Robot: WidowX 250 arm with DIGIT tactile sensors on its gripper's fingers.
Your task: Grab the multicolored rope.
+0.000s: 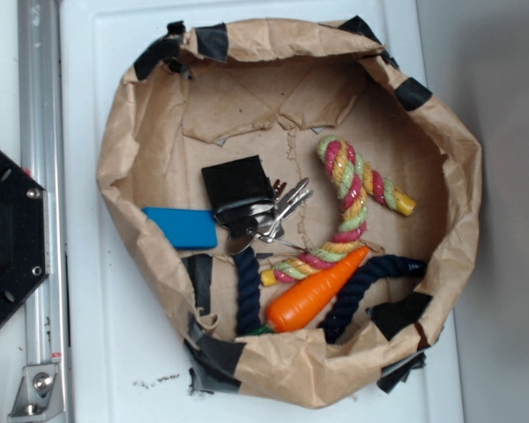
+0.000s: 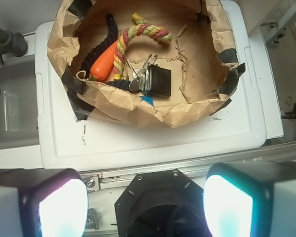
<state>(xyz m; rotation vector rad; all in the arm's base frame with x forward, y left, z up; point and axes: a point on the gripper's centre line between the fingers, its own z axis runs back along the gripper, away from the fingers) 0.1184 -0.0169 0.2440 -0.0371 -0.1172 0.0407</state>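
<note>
The multicolored rope (image 1: 357, 189) lies curved on the floor of a rolled-down brown paper bag (image 1: 115, 159), right of centre, twisted from pink-red, green and yellow strands with a yellow tip. The wrist view has the rope (image 2: 138, 32) far off at the top. My gripper (image 2: 145, 202) is open, its two pale fingertips (image 2: 59, 207) wide apart with nothing between them. It hovers over the black robot base (image 2: 158, 202), well short of the bag. The exterior view does not show the gripper.
An orange toy carrot (image 1: 316, 291) lies against the rope's lower end, with a navy blue rope (image 1: 247, 291) under it. A black wallet (image 1: 236, 185), keys (image 1: 282, 211) and a blue card (image 1: 183, 227) lie at the left. The bag stands on a white lid (image 1: 97, 335) beside a metal rail (image 1: 40, 132).
</note>
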